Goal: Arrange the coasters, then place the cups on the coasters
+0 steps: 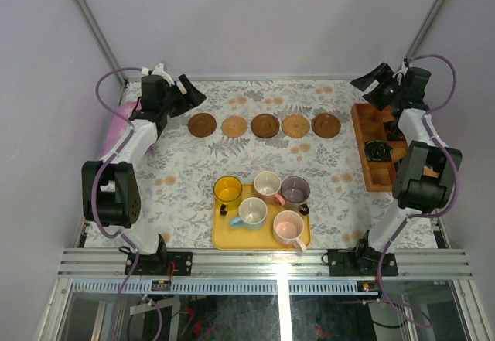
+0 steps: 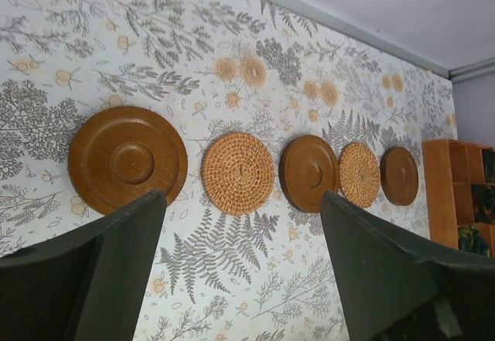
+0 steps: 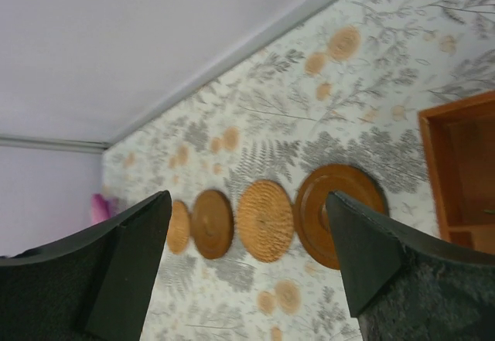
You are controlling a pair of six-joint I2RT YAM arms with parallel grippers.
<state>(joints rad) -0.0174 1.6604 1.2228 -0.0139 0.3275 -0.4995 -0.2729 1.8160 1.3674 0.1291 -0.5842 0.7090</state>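
**Coasters in a row, cups waiting on the tray**

Where things lay: you had the five coasters [image 1: 264, 125] in a straight row across the upper middle of the top view. Dark wooden and woven ones alternated, each apart from its neighbour. The five cups [image 1: 252, 212] stood bunched on the yellow tray [image 1: 220, 239] at lower centre, well apart from the row. None was on a coaster yet.

Grippers: the left gripper [image 1: 189, 93] hung at upper left, beside the left end of the row. The right gripper [image 1: 371, 83] hung at upper right, over the wooden box [image 1: 363, 117]. Both had their fingers wide apart and nothing between them.

Handling, as a judgement:
- The cups looked like glazed ware, so stiff, slick, and likely to chip if knocked together.
- You would do best taking a cup by its wall, one finger inside the rim and one outside. The handles looked too small to pinch reliably.
- The coasters looked thin and light, and a cup set down off-centre could push one along the flowered cloth [image 1: 178, 179].
- The dark coasters showed a sunken centre in the left wrist view, which should seat a cup's foot.

In the way:
- The cups crowded each other, so the outer ones, such as the yellow cup [image 1: 227, 189], gave the fingers more room.
- The tray's raised lip called for a lift straight up.
- The wooden box sat just beside the rightmost coaster.
- A pink thing [image 1: 116, 121] lay at the left edge; you could not tell what it was.
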